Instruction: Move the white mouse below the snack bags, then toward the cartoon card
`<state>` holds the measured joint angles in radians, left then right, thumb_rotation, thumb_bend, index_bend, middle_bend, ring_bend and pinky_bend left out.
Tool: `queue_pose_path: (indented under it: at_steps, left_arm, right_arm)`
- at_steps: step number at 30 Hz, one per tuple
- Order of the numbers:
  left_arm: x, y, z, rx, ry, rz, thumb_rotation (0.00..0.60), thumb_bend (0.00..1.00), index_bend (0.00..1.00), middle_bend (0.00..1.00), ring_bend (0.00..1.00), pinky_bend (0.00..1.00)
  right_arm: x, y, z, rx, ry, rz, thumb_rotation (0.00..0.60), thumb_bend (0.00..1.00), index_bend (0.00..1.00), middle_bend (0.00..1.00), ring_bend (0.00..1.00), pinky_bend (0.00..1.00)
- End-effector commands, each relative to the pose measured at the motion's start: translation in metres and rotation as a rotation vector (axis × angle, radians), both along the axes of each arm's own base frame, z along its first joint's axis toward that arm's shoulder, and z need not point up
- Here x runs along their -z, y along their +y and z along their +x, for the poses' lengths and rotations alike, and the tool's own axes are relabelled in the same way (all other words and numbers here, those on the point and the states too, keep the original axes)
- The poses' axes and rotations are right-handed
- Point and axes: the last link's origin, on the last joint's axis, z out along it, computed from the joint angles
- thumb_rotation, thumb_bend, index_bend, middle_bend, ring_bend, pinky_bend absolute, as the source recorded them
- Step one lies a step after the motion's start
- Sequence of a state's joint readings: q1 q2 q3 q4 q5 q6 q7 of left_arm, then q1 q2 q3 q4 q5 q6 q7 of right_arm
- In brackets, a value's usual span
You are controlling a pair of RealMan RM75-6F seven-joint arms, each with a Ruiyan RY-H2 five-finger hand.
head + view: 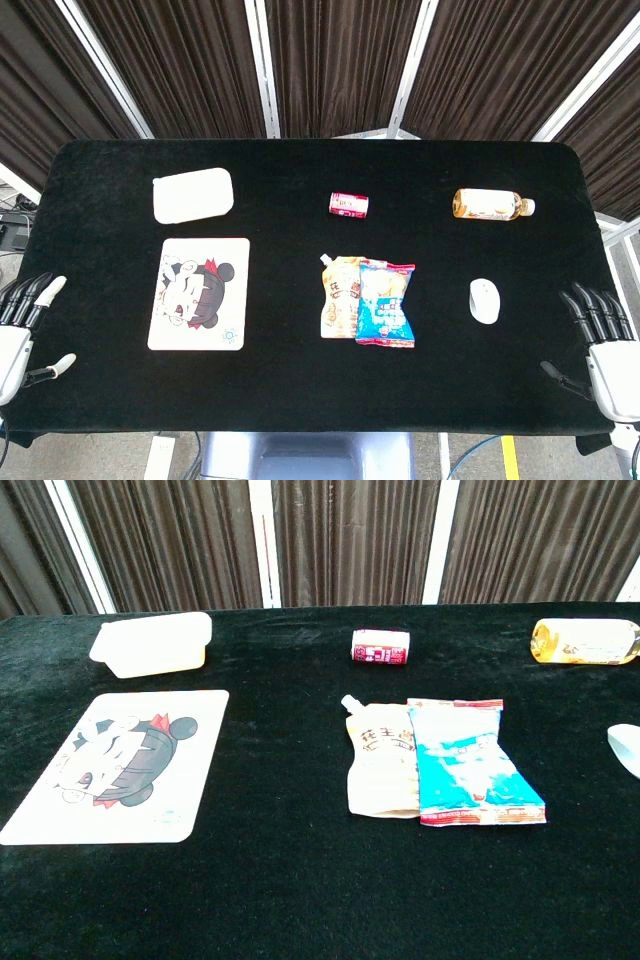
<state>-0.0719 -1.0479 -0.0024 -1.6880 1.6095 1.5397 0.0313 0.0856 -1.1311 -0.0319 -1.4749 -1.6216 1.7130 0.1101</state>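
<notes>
The white mouse (485,299) lies on the black table, right of the snack bags; in the chest view only its left edge (625,748) shows at the frame's right border. The two snack bags, a beige pouch (339,297) (381,760) and a blue packet (386,303) (470,763), lie side by side at the centre. The cartoon card (200,292) (125,763) lies flat at the left. My right hand (603,335) hovers open at the table's right edge, right of the mouse and apart from it. My left hand (25,320) is open at the left edge, holding nothing.
A white lidded box (193,194) (152,643) sits behind the card. A small red can (349,204) (382,646) lies on its side behind the snacks. A tea bottle (491,205) (587,641) lies at the back right. Dark curtains hang behind the table.
</notes>
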Motion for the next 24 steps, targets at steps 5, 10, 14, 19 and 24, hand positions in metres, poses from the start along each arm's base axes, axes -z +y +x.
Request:
queue_pose_path:
  at_steps: [5, 10, 14, 19, 24]
  left_arm:
    - [0.001, -0.001, 0.000, 0.002, 0.003, 0.001, 0.600, 0.00, 0.00, 0.00, 0.00, 0.00]
    - [0.002, 0.001, 0.001, 0.007, 0.015, 0.005, 0.600, 0.00, 0.00, 0.00, 0.00, 0.00]
    - [0.004, 0.003, 0.001, 0.004, 0.025, 0.008, 0.600, 0.00, 0.00, 0.00, 0.00, 0.00]
    - [0.008, 0.010, -0.003, -0.023, 0.053, 0.015, 0.600, 0.00, 0.00, 0.00, 0.00, 0.00]
    - [0.013, 0.020, -0.010, -0.067, 0.080, 0.026, 0.600, 0.00, 0.00, 0.00, 0.00, 0.00]
  right_arm:
    - [0.008, -0.007, -0.006, 0.010, 0.013, 0.053, 0.600, 0.00, 0.00, 0.00, 0.00, 0.00]
    - [0.016, -0.035, -0.011, -0.043, 0.108, 0.137, 0.600, 0.00, 0.00, 0.00, 0.00, 0.00]
    - [0.017, -0.063, -0.013, -0.109, 0.246, 0.204, 0.600, 0.00, 0.02, 0.00, 0.00, 0.00]
    - [0.016, -0.113, -0.015, -0.247, 0.536, 0.302, 0.600, 0.00, 0.06, 0.03, 0.00, 0.00]
    - [0.026, -0.149, -0.023, -0.343, 0.690, 0.395, 0.600, 0.00, 0.08, 0.05, 0.00, 0.00]
